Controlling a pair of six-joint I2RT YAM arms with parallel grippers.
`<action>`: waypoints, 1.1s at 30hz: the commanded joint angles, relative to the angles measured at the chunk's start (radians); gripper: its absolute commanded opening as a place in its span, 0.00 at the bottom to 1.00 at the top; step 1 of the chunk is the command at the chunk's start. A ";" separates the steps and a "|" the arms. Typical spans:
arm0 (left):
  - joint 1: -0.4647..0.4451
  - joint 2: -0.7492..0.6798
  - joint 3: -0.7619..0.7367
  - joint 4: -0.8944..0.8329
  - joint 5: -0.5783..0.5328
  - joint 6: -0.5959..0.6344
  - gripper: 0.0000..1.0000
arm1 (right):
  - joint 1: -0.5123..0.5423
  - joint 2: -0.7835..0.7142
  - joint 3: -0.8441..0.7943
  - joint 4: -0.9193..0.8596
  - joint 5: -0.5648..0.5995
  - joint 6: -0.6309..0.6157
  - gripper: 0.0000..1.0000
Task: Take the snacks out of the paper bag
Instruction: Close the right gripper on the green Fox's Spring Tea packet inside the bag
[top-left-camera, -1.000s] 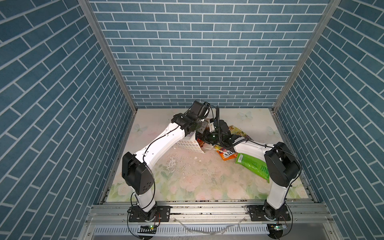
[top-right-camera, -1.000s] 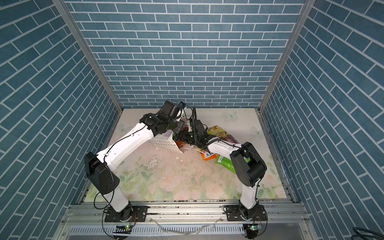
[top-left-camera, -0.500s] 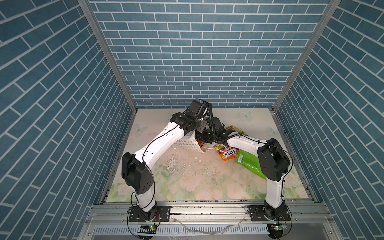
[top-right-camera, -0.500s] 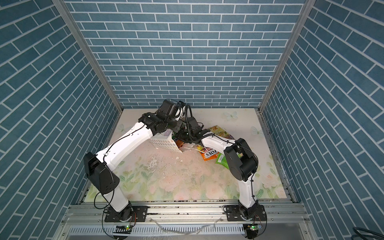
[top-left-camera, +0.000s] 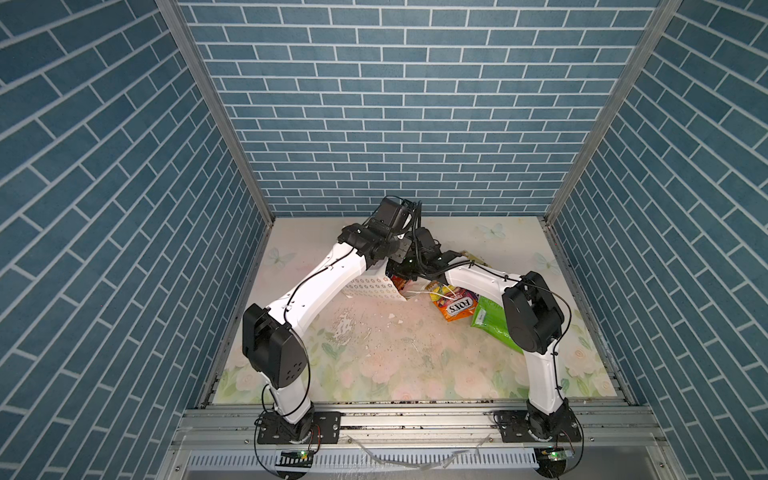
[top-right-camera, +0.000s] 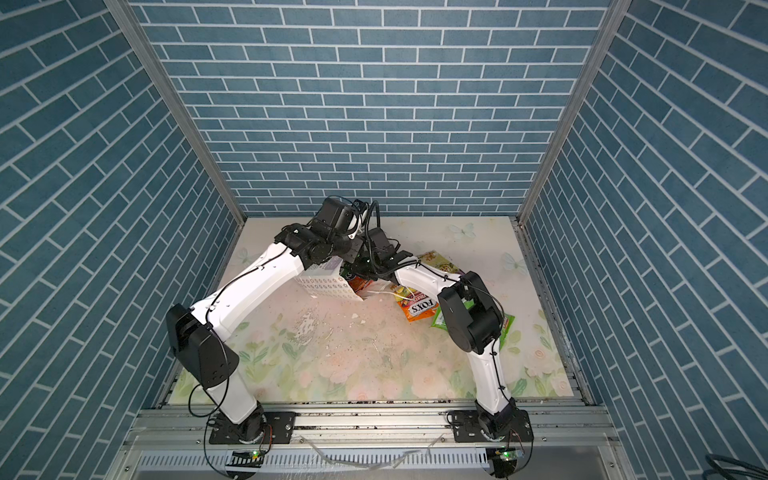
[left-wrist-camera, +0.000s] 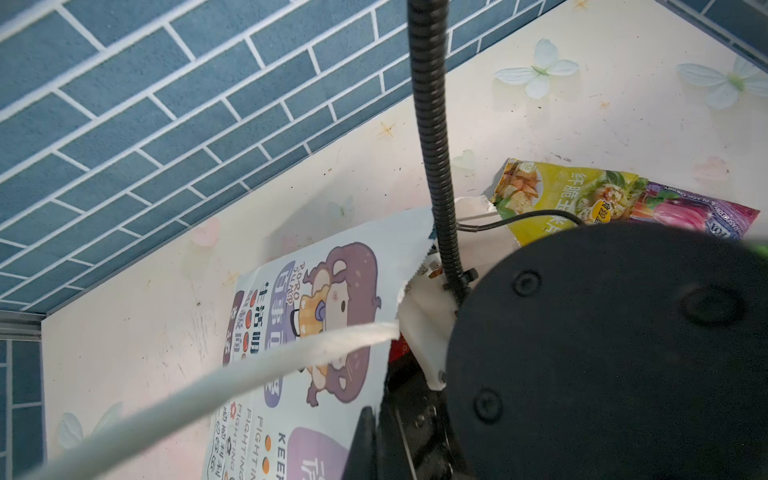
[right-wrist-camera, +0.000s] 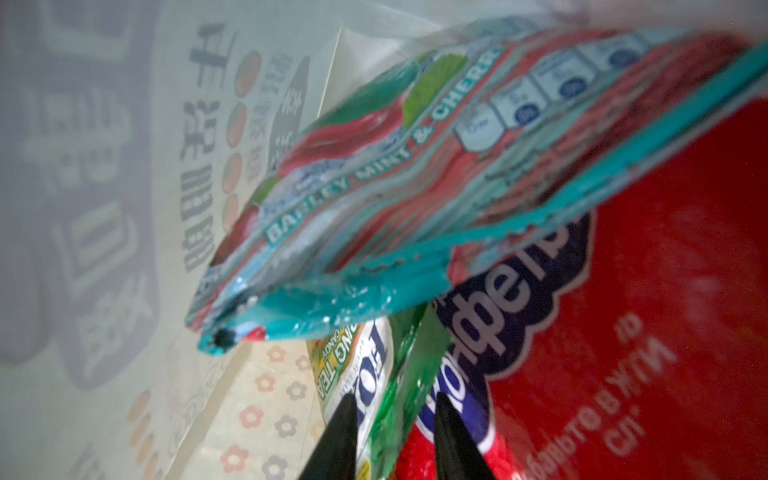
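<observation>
The paper bag (top-left-camera: 374, 286) (top-right-camera: 328, 284) lies on its side at the middle back, cartoon face up (left-wrist-camera: 332, 291). My left gripper (left-wrist-camera: 374, 432) is shut on its rim at the mouth. My right gripper (right-wrist-camera: 395, 401) reaches inside, open, its fingers either side of the green FOX'S packet (right-wrist-camera: 374, 374), with a gap showing. Inside are also a teal packet (right-wrist-camera: 415, 187) and a large red packet (right-wrist-camera: 665, 311). On the table lie an orange FOX'S packet (top-left-camera: 455, 305), a bright green packet (top-left-camera: 490, 316), a yellow packet (left-wrist-camera: 561, 195) and a purple packet (left-wrist-camera: 698, 212).
Blue brick walls close in the back and both sides. One white cord handle (top-left-camera: 432, 294) trails from the bag mouth over the orange packet. A worn patch with paper scraps (top-left-camera: 349, 328) marks the floral table. The right arm's elbow (top-left-camera: 532, 316) hangs over the bright green packet.
My right gripper has moved left, deeper into the bag's mouth, and its elbow has swung back with it. The left arm and the bag have stayed put.
</observation>
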 joint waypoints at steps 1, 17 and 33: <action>-0.017 -0.025 0.034 0.010 0.049 0.002 0.00 | 0.012 0.050 0.033 -0.055 -0.026 -0.019 0.27; -0.015 -0.028 0.023 -0.001 0.022 0.009 0.00 | 0.010 -0.021 -0.042 -0.003 0.008 -0.031 0.00; 0.011 -0.050 0.009 -0.002 0.018 0.012 0.00 | 0.004 -0.183 -0.165 0.038 0.104 -0.094 0.00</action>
